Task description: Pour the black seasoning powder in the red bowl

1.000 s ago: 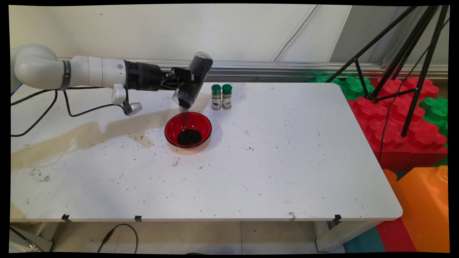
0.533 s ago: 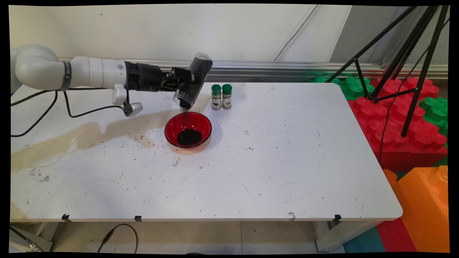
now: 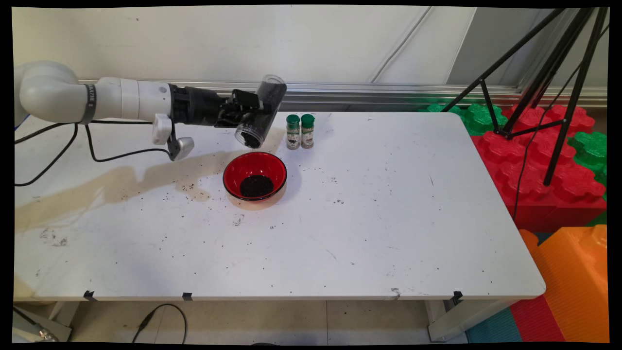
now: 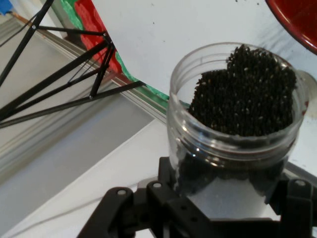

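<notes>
My gripper (image 3: 253,108) is shut on a clear plastic jar (image 3: 261,113) partly filled with small black grains. The jar hangs tilted, mouth down and to the left, above the far rim of a red bowl (image 3: 266,165). A dark heap of the same grains (image 3: 256,185) lies in the bowl's bottom. In the hand view the jar (image 4: 233,124) fills the middle, its open mouth packed with black grains (image 4: 245,94), and the bowl's red rim (image 4: 297,20) shows at the top right. My gripper (image 4: 218,208) clasps the jar's lower body.
Two small green-capped spice jars (image 3: 300,131) stand upright just right of the held jar. Black grains are scattered on the white table (image 3: 388,218) around the bowl. A black tripod (image 3: 544,82) and red, green and orange foam blocks (image 3: 539,160) stand off the table's right side.
The stream of grains falling into the bowl has stopped. The jar has tipped back a little, its mouth rising, and the heap in the bowl stays the same.
</notes>
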